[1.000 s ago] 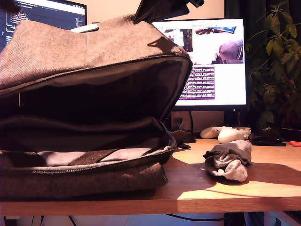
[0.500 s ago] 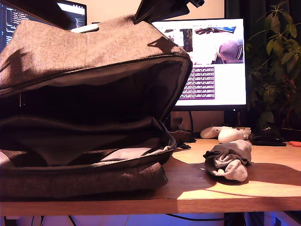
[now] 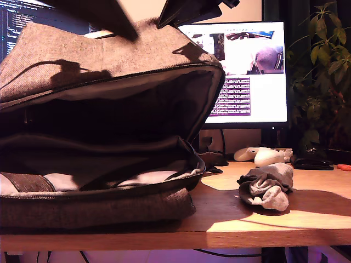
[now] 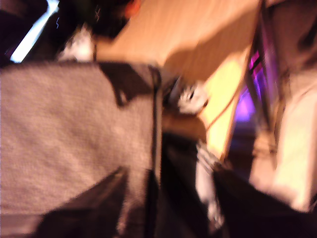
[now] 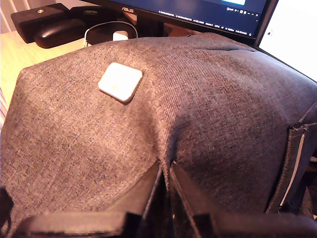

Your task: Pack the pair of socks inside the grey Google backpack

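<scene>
Pinching the grey herringbone backpack (image 3: 104, 60) flap with my second gripper (image 5: 165, 174), jaws clamped on fabric, keeps the mouth agape while my first gripper, its jaw state indiscernible through blur, should reach the grey knit sock bundle (image 3: 267, 186) at the exterior view's lower right.

Exterior view: dim room; warm light in patches on the desk (image 3: 307, 219); glaring monitor (image 3: 241, 71) backlights the grey Google backpack (image 3: 98, 60), its cavity near black, with hard shadows across its top. First wrist view: heavy motion blur. Second wrist view: sharp, evenly lit.
</scene>
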### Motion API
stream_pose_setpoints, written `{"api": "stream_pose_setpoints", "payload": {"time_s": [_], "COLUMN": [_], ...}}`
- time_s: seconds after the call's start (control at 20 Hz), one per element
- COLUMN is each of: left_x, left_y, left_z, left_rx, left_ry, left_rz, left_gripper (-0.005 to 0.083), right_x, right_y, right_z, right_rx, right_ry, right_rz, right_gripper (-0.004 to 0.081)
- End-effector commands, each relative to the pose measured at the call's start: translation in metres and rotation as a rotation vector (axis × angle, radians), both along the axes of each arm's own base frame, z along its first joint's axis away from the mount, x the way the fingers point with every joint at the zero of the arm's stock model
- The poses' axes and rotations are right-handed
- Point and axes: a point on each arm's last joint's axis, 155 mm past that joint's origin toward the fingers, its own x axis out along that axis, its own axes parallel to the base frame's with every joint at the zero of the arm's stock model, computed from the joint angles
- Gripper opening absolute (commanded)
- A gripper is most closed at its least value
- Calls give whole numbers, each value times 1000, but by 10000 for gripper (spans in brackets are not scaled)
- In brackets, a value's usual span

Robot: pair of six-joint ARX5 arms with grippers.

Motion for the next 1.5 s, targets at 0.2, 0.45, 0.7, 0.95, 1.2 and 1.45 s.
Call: {"api": "stream_pose_setpoints", "payload": {"time_s": [0.2, 0.45, 0.7, 0.95, 1.2, 1.45], "left_x": [30, 46, 51, 64, 79, 87], "left_y": [1, 2, 9, 21, 31, 33], "left_z": [-5, 5, -1, -25, -4, 23], "left_rx": [132, 101, 88, 178, 183, 161], "left_ry": [-156, -208, -178, -164, -276, -371], "left_rz": [88, 170, 244, 314, 407, 437], "left_gripper": [558, 559, 559, 558, 553, 551], "right_x": [1, 1, 2, 1, 1, 0], "right_y": [7, 7, 7, 7, 7, 6], "right_z": [32, 33, 38, 37, 36, 34], "right_rx": [55, 57, 63, 60, 57, 53], "right_ry": [-64, -66, -74, -70, -66, -59], "right_rz": [10, 10, 10, 10, 11, 13], "right_gripper": [-13, -13, -13, -13, -13, -13]}}
